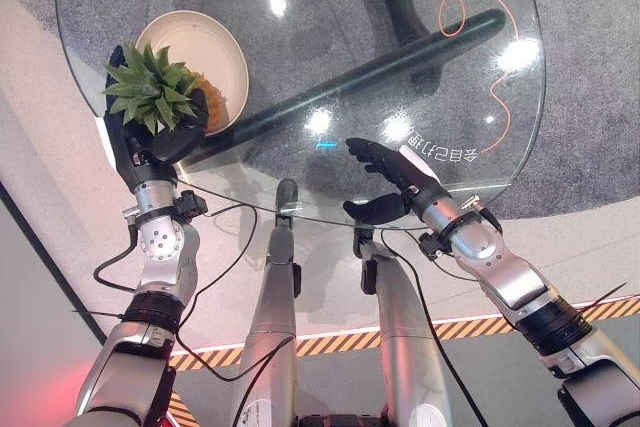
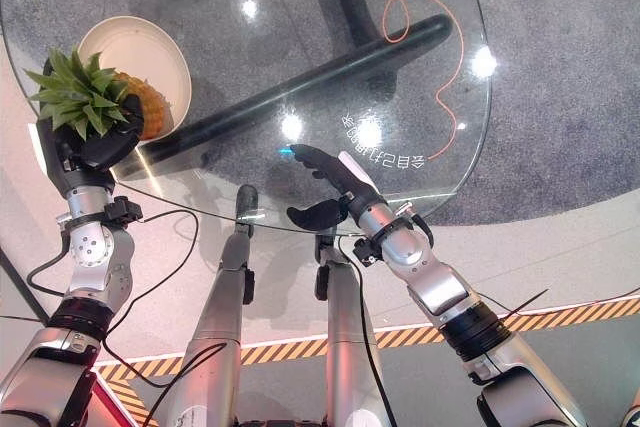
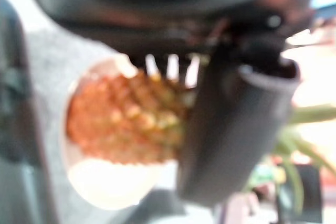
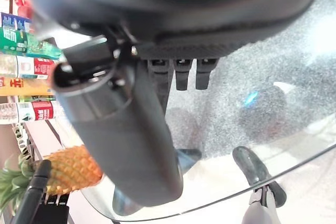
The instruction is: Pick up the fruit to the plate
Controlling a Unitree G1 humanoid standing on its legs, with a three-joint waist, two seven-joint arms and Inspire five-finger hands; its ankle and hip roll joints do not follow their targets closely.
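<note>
A: How many fruits do you count?
B: One. It is a pineapple (image 1: 170,97), with a green leaf crown and an orange body. I see no second fruit.

A: And plates?
B: Also one, a round cream plate (image 1: 215,42). It stands on the glass table (image 1: 330,57), toward the robot's left side.

A: Where is the pineapple exactly?
B: The left hand (image 1: 160,142) holds it. The dark fingers are curled round the fruit just below the crown. The orange body lies over the near edge of the plate, and the crown points out to the robot's left. In the left wrist view the body shows against the pale inside of the plate. If it touches the plate or stays a little above it, I cannot tell.

A: What about the other hand?
B: The right hand (image 2: 330,182) is above the near edge of the table, well apart from the plate. Its fingers are stretched out straight, the thumb stands away, and it holds nothing.
</note>
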